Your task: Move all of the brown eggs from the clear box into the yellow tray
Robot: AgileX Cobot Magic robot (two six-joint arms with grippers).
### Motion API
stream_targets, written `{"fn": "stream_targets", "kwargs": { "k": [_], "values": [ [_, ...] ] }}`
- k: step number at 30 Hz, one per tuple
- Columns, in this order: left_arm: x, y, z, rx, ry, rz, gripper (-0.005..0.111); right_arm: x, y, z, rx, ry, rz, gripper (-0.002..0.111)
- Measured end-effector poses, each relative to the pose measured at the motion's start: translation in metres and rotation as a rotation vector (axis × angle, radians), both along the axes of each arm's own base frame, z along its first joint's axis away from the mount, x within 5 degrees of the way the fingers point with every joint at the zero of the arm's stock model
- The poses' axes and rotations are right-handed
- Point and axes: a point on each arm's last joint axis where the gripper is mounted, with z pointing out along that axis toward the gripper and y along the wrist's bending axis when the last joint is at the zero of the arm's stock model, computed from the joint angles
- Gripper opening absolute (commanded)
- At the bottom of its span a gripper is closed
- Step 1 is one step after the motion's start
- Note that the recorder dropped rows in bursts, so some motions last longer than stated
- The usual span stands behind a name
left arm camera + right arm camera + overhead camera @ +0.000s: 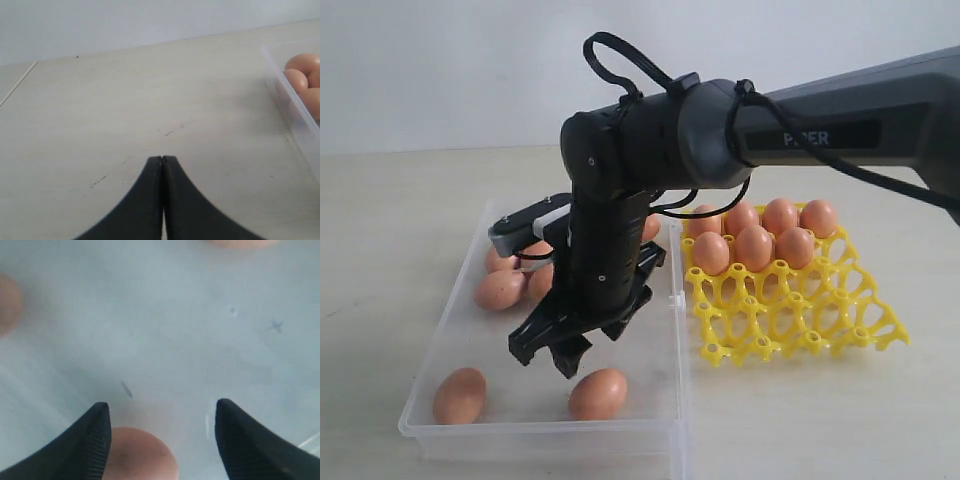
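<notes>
My right gripper (568, 352) reaches down into the clear box (540, 432), its jaws open. A brown egg (140, 455) lies on the box floor between the fingers, close against one finger (95, 440) and not gripped. In the exterior view this egg (598, 393) sits just below the fingertips. Another egg (460, 395) lies in the box's front left corner, and more eggs (500, 288) cluster at the back, partly hidden by the arm. The yellow tray (800, 320) holds several eggs (754, 247) in its far rows. My left gripper (162, 159) is shut and empty over bare table.
The tray stands right beside the box's right wall. The left wrist view shows the box's wall (295, 115) with eggs (302, 62) behind it, off to one side. Two more eggs (7, 302) show blurred at the edges of the right wrist view.
</notes>
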Motion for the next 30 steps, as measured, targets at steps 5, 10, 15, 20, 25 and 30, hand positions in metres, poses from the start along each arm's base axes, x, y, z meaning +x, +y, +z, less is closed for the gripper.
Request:
{"fn": "stream_targets", "kwargs": {
  "k": [5, 10, 15, 20, 25, 30],
  "values": [
    [0.0, 0.0, 0.0, 0.0, 0.0, 0.0, 0.0, -0.01, 0.0, 0.0, -0.037, 0.056, 0.044, 0.059],
    [0.0, 0.0, 0.0, 0.0, 0.0, 0.0, 0.0, -0.009, 0.003, 0.0, -0.009, 0.053, 0.006, 0.059],
    [0.0, 0.0, 0.0, 0.0, 0.0, 0.0, 0.0, -0.001, 0.01, 0.001, 0.069, -0.018, -0.04, 0.059],
    [0.0, 0.0, 0.0, 0.0, 0.0, 0.0, 0.0, -0.005, 0.012, 0.002, 0.1, 0.051, -0.109, 0.059],
    [0.0, 0.0, 0.0, 0.0, 0.0, 0.0, 0.0, -0.01, 0.012, 0.002, 0.096, 0.104, -0.125, 0.059],
    [0.0, 0.0, 0.0, 0.0, 0.0, 0.0, 0.0, -0.015, 0.012, 0.002, 0.081, 0.137, -0.118, 0.059]
  ]
}}
